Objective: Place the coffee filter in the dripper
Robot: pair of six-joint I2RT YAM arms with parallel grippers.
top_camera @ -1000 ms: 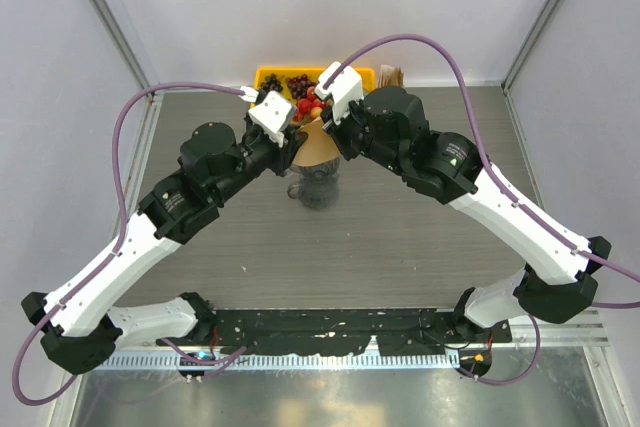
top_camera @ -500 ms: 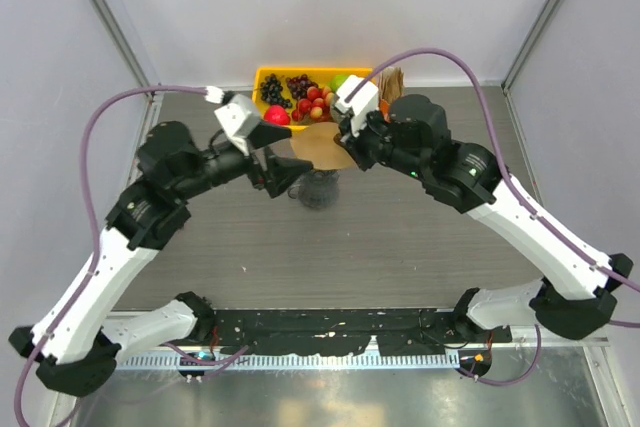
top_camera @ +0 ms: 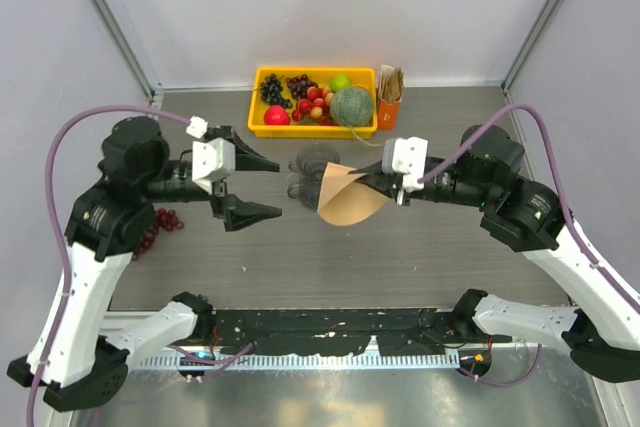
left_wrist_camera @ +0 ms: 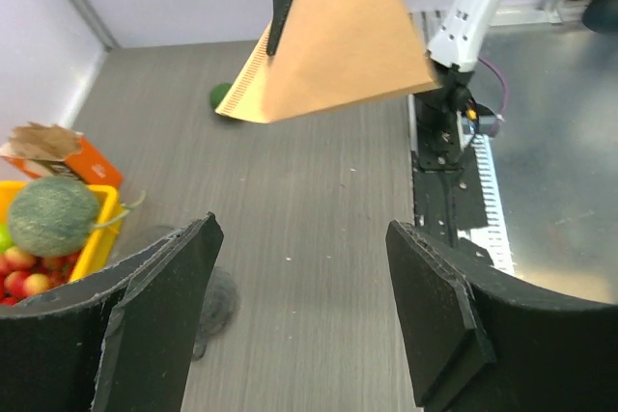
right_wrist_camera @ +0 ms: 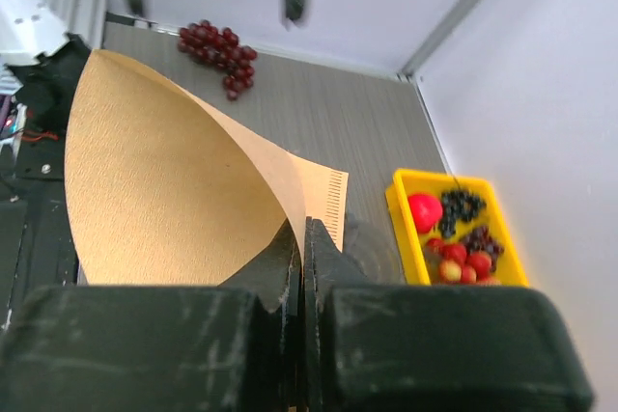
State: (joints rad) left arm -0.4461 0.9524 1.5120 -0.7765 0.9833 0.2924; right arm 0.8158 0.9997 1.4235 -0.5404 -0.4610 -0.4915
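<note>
Left of your right gripper (top_camera: 380,177), which pinches the coffee filter (top_camera: 350,202), the dripper (top_camera: 312,162) stands just beside the paper; your left gripper (top_camera: 277,188) is spread.

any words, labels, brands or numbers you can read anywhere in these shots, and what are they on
No readable text in any view.
Small orange cardboard box holding brown papers: any print is too small to read.
Tan-brown paper cone filter: plain, no print shows.
Yellow plastic fruit tray: no label shows.
</note>
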